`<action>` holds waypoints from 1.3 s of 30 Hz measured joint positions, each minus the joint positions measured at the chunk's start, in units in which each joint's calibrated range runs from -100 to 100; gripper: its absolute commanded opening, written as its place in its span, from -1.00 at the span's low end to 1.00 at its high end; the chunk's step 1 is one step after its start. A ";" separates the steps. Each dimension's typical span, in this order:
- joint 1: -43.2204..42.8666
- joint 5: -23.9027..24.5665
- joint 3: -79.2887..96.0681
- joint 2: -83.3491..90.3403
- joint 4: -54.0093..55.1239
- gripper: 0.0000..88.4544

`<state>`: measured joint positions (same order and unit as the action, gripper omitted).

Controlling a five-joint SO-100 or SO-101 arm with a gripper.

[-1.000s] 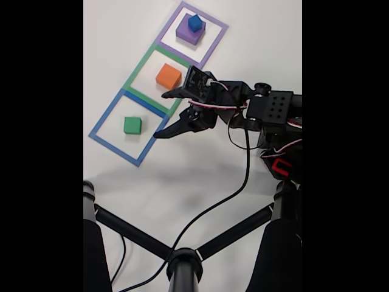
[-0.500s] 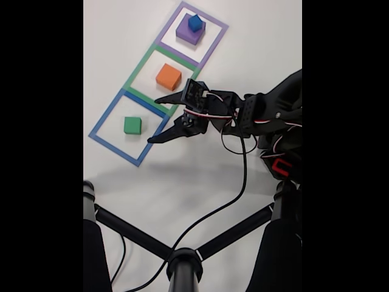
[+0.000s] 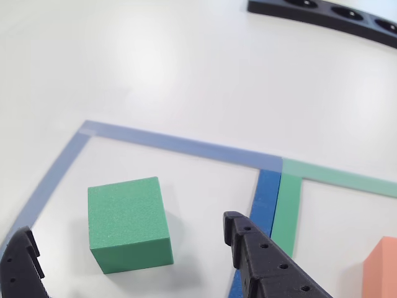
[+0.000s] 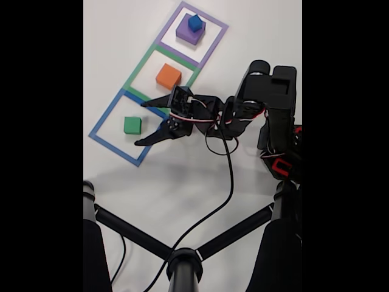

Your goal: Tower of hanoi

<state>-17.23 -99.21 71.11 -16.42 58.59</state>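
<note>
The green block (image 4: 132, 125) sits inside the blue tape square (image 4: 106, 115). My gripper (image 4: 141, 124) is open, with its fingertips reaching the block's right side in the fixed view. In the other view the green block (image 3: 128, 223) lies between and just ahead of the two black fingers (image 3: 260, 261) of the gripper (image 3: 126, 226), and I cannot tell whether they touch it. The salmon-orange block (image 4: 168, 76) rests in the green tape square, and its corner (image 3: 381, 267) shows at lower right. The blue cube (image 4: 194, 23) sits on the purple block (image 4: 185, 35).
A black bar with round holes (image 3: 329, 15) lies at the far edge of the table. Black stand legs (image 4: 182, 261) and a cable (image 4: 230, 176) cross the near part of the fixed view. The arm's base (image 4: 282, 161) stands at the right.
The arm has stretched left, carrying the open gripper from beside the blue square's right edge to the green block. The blocks have not moved.
</note>
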 measured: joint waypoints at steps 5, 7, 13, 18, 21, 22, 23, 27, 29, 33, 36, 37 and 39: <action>-0.98 0.00 -3.22 -4.56 2.01 -0.19; -1.23 0.00 -4.44 -5.99 2.41 -0.20; -1.88 0.00 -8.44 -9.71 2.57 -0.28; -2.21 0.00 -10.10 -11.31 2.57 -0.46; -2.29 0.00 -10.27 -11.31 2.57 -0.56; -2.54 0.00 -10.27 -11.31 2.57 -0.58; -2.62 0.00 -10.27 -11.31 2.57 -0.59; -2.87 0.00 -10.27 -11.31 2.57 -0.67; -3.19 0.00 -10.27 -11.31 2.97 -0.71; -3.60 0.00 -10.10 -11.31 4.09 -0.81; -3.85 0.00 -9.23 -11.31 4.74 -0.86; -3.93 0.00 -8.88 -11.31 4.90 -0.87; -3.93 0.00 -8.36 -11.31 5.14 -0.87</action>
<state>-21.16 -99.21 62.75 -27.73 63.72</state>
